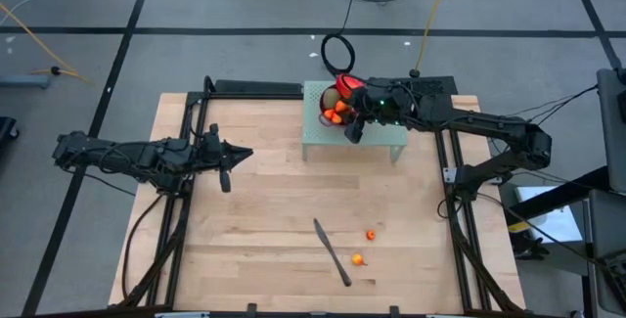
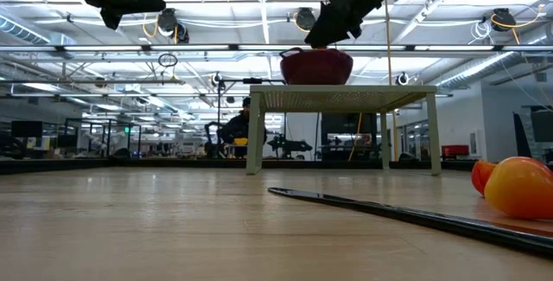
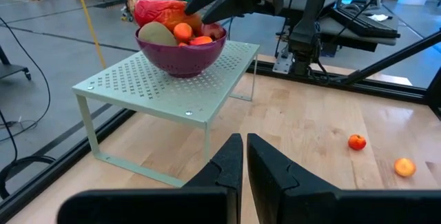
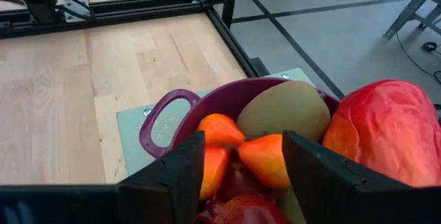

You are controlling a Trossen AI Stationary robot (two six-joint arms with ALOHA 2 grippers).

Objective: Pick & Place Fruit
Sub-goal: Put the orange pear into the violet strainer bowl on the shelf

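**Bowl of fruit on the little stand, two small fruits left on the wood**

The surface [image 1: 254,201] is pale wood with black rails along its sides. Around it is grey floor with cables lying on it. At the far edge stands a small pale green stand with holes [image 1: 377,142], and on it sits a purple bowl [image 3: 180,53].

In the bowl are a red-yellow mango [image 4: 389,131], a brownish-green kiwi [image 4: 284,108], small orange-red fruits [image 4: 265,158] and a dark red one [image 4: 241,210].

The right gripper [image 4: 241,169] hangs just above the bowl. Its fingers are wide apart and hold nothing. The left gripper [image 3: 244,158] hovers over the left part of the surface, well away from the bowl. Its fingers are almost touching and hold nothing.

From above, two tiny orange-red fruits [image 1: 371,234] [image 1: 357,258] lie near the front, just beside a long knife [image 1: 333,251].

The low view shows what the others do not: a big hall with ceiling lights and desks, and a person sitting far back [image 2: 235,128]. In it the two small fruits [image 2: 518,186] look large at the right edge.
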